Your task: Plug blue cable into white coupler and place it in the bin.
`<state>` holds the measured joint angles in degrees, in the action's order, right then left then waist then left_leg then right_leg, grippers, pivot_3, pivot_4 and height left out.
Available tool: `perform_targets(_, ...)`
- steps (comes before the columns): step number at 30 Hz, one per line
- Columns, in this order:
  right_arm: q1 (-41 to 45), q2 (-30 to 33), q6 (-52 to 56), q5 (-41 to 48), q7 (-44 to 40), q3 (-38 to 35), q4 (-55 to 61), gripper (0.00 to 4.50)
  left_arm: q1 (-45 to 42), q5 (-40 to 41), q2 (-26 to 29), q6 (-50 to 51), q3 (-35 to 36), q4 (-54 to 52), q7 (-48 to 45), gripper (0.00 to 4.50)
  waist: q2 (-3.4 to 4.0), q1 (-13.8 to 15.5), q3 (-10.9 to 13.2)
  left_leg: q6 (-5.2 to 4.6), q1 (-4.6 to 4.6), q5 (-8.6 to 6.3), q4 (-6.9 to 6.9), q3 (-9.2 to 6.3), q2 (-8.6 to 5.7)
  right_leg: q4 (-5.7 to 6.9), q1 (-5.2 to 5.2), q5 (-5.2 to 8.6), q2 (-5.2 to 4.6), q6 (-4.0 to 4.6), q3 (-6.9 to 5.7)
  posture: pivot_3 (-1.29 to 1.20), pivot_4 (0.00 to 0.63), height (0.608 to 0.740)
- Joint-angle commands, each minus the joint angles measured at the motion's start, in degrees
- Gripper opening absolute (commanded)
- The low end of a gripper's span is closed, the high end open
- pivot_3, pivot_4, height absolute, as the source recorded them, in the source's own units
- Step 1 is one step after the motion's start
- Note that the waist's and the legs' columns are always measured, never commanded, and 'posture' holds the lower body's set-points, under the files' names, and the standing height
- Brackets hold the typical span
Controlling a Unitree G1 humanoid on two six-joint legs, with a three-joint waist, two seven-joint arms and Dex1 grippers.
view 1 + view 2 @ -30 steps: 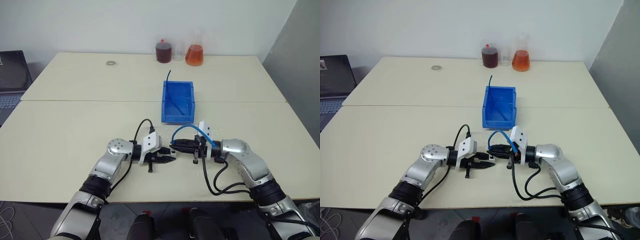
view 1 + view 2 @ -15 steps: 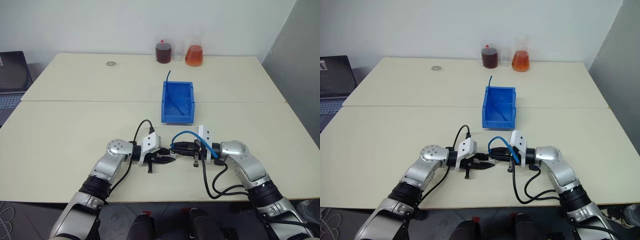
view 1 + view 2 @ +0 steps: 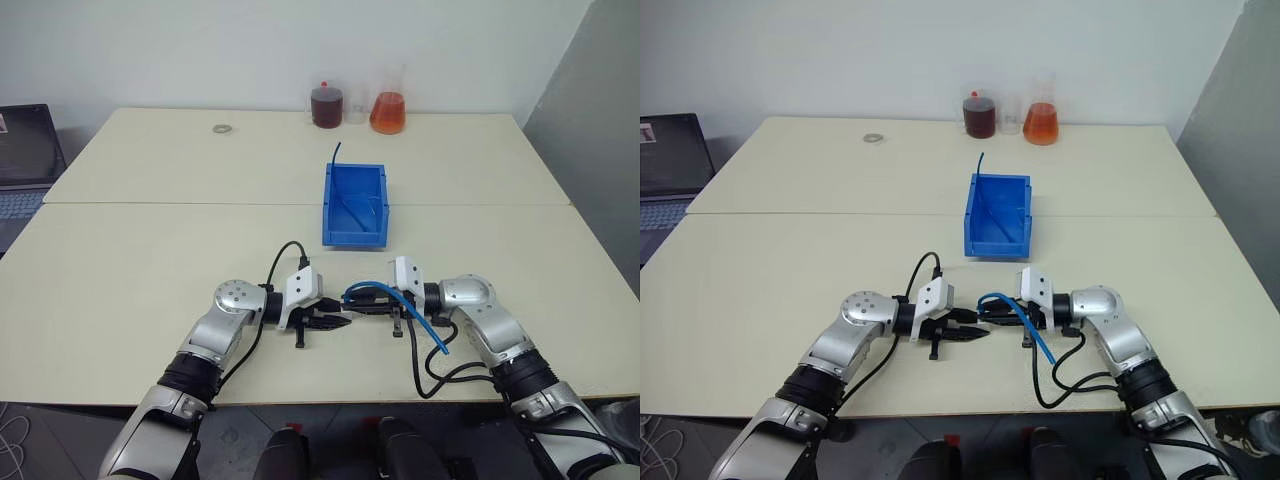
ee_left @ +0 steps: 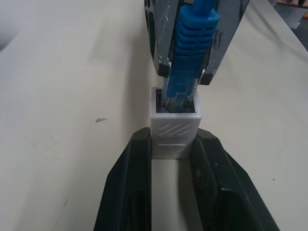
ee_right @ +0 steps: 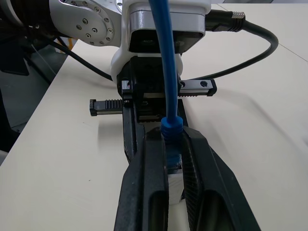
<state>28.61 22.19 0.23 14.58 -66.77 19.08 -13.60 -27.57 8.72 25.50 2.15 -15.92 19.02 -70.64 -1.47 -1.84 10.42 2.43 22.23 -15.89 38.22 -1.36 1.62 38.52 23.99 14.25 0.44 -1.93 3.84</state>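
White coupler (image 4: 173, 126) being clamped by left gripper (image 3: 336, 321), near side of bin (image 3: 355, 203). Blue cable (image 4: 189, 55) plug being pinched by right gripper (image 3: 362, 303), tip being seated in socket (depth unclear). Placing in bin not yet done.

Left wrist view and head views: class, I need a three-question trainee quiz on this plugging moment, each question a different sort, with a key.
1. True or false: the white coupler is clamped in the left gripper.
2. Which holds the blue cable? A) right gripper B) a person's hand C) nothing
3. Fill in: the bin stands on the ___, beyond both grippers.

Key: 1 true; 2 A; 3 table.
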Motion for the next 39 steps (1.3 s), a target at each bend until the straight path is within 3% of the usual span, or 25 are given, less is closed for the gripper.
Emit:
perform_targets(1, -1.82, -0.61, 3.23, -2.14, -0.95, 2.11, -3.48, 0.13, 0.15, 0.84, 0.30, -0.15, 1.11, -3.26, 0.31, 0.77, 0.00, -0.03, 0.00, 0.00, -0.11, 0.00, -0.01, 0.04, -0.02, 0.10, -0.01, 0.02, -0.01, 0.03, 0.06, 0.00, 0.150, 0.740)
perform_targets(10, -3.30, -1.03, 1.49, -3.92, -1.38, 2.92, -5.71, 0.13, 1.11, 0.94, 0.74, -0.35, 1.21, -4.51, 1.29, 0.77, 0.01, -0.15, -0.02, 0.00, -0.82, 0.00, -0.07, 0.02, 0.04, 0.34, -0.53, 0.26, 0.12, -0.05, 0.07, 0.00, 0.150, 0.740)
perform_targets(20, -3.33, -1.09, 2.02, -2.84, 0.28, 0.86, -4.88, 0.13, 0.77, 1.65, 0.55, 0.31, 1.98, -4.83, 1.73, 0.77, 0.01, -0.15, -0.03, 0.00, -0.85, 0.00, -0.07, 0.02, 0.04, 0.34, -0.56, 0.26, 0.11, -0.05, 0.08, 0.00, 0.150, 0.740)
perform_targets(21, -2.90, -1.14, 2.70, -2.04, 0.66, 0.03, -4.11, 0.13, 0.78, 2.31, 0.72, 0.98, 2.31, -5.24, 1.42, 1.48, 0.02, -0.14, -0.03, 0.00, -0.85, 0.00, -0.07, 0.02, 0.04, 0.34, -0.56, 0.26, 0.11, -0.05, 0.08, 0.00, 0.150, 0.740)
perform_targets(28, 0.34, -1.68, 20.89, 9.07, 8.63, -8.98, 12.87, 0.13, 1.75, 6.49, 3.07, 9.32, 7.27, -15.05, 5.13, 2.96, 0.03, -0.07, 0.00, 0.00, -0.69, 0.00, -0.05, -0.06, 0.04, 0.38, -0.42, 0.26, 0.11, -0.05, 0.06, 0.00, 0.150, 0.740)
perform_targets(31, 7.00, -3.34, 35.98, 18.58, 18.58, -17.63, 17.91, 0.13, 4.63, 9.39, 3.81, 16.58, 11.79, -25.63, 11.48, 3.63, 0.05, -0.44, 0.03, 0.00, -0.58, 0.00, -0.05, -0.11, 0.09, 0.39, -0.30, 0.24, 0.09, -0.02, 0.07, 0.00, 0.150, 0.740)
perform_targets(35, 16.57, -5.57, 46.27, 22.70, 27.27, -22.93, 13.96, 0.13, 6.52, 8.79, 2.41, 21.27, 14.87, -33.79, 20.89, 4.41, 0.05, -0.65, 0.03, 0.01, -0.32, 0.01, -0.06, -0.17, 0.07, 0.48, 0.03, 0.12, 0.04, 0.17, 0.12, 0.00, 0.150, 0.740)
perform_targets(39, 26.76, -8.56, 47.72, 19.36, 33.03, -24.43, -1.14, 0.13, 6.16, 9.23, -0.73, 26.49, 16.76, -38.40, 29.80, 4.47, 0.04, -0.74, 0.02, 0.01, -0.32, 0.00, -0.11, -0.03, 0.05, 0.44, 0.02, 0.12, 0.06, 0.18, 0.07, 0.00, 0.150, 0.740)
